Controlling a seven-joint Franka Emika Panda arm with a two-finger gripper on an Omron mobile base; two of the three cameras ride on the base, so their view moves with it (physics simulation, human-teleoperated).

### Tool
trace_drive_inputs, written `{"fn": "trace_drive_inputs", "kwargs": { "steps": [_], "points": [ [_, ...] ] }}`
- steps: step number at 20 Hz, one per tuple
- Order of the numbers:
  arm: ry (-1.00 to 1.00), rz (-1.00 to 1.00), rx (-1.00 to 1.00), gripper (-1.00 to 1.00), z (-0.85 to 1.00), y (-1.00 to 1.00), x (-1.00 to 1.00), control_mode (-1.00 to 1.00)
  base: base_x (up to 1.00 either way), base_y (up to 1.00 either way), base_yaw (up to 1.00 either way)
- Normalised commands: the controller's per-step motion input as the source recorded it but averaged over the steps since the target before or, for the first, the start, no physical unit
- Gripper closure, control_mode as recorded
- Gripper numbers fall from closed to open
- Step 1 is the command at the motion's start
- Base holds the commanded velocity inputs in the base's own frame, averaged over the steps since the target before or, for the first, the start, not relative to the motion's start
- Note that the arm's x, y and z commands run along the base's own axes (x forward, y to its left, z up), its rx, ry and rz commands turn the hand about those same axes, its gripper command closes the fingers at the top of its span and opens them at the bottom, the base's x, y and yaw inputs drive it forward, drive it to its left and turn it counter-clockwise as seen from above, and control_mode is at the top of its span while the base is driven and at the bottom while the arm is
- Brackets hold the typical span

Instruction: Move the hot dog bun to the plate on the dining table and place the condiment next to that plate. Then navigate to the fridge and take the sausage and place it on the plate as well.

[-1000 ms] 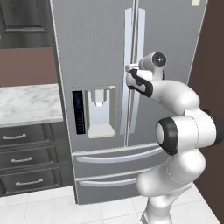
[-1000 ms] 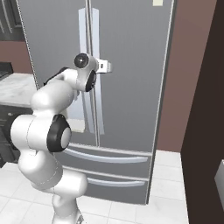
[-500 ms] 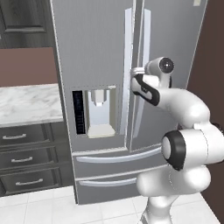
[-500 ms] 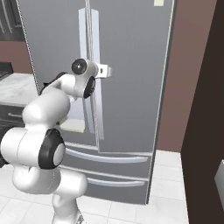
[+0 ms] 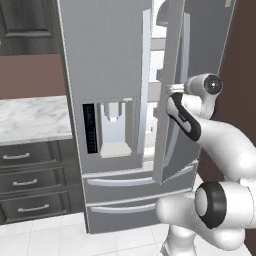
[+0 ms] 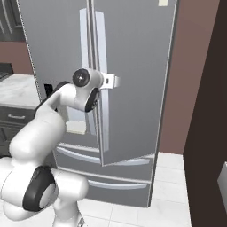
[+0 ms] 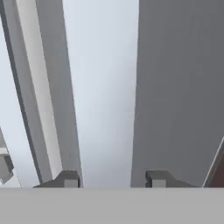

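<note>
The grey fridge (image 5: 110,75) fills the middle, and its right door (image 5: 170,100) stands ajar, hinged at the right. White shelves (image 5: 152,65) show through the gap. My gripper (image 5: 167,90) is at the right door's long vertical handle (image 6: 103,44), about mid-height. In the hand view the pale handle (image 7: 107,87) runs between the fingertips (image 7: 68,178), which stand slightly apart from it, so the gripper (image 7: 113,179) is open. The sausage is hidden inside the fridge. The hot dog bun, the plate, the condiment and the dining table are out of view.
A marble counter (image 5: 30,117) over dark drawers (image 5: 30,180) adjoins the fridge's left side. A brown wall (image 6: 195,88) and a dark tall panel (image 6: 213,133) lie to the right. The floor (image 6: 168,208) is white tile.
The fridge's right door has swung from shut to ajar as my hand drew back with its handle. The fingers have spread a little off the handle.
</note>
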Motion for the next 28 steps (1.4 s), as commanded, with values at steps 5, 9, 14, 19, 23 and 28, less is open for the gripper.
{"fn": "trace_drive_inputs", "kwargs": {
  "steps": [5,9,14,19,23,28],
  "points": [
    [0.00,-0.09,0.00,1.00,0.27,-0.49,-0.74,-1.00,0.00,0.00,0.00],
    [-0.01,-0.08,0.00,1.00,0.31,-0.57,-0.66,-1.00,0.00,0.00,0.00],
    [0.00,-0.05,0.00,1.00,0.27,-0.58,-0.59,-1.00,0.00,0.00,0.00],
    [0.00,-0.02,-0.01,-1.00,0.02,-0.17,-0.28,-1.00,0.00,0.00,0.00],
    [-0.06,0.01,-0.14,-1.00,0.00,0.25,-0.51,-1.00,0.00,0.00,0.00],
    [-0.01,0.00,-0.22,-1.00,0.08,0.53,-0.72,-1.00,0.00,0.00,0.00]
  ]
}}
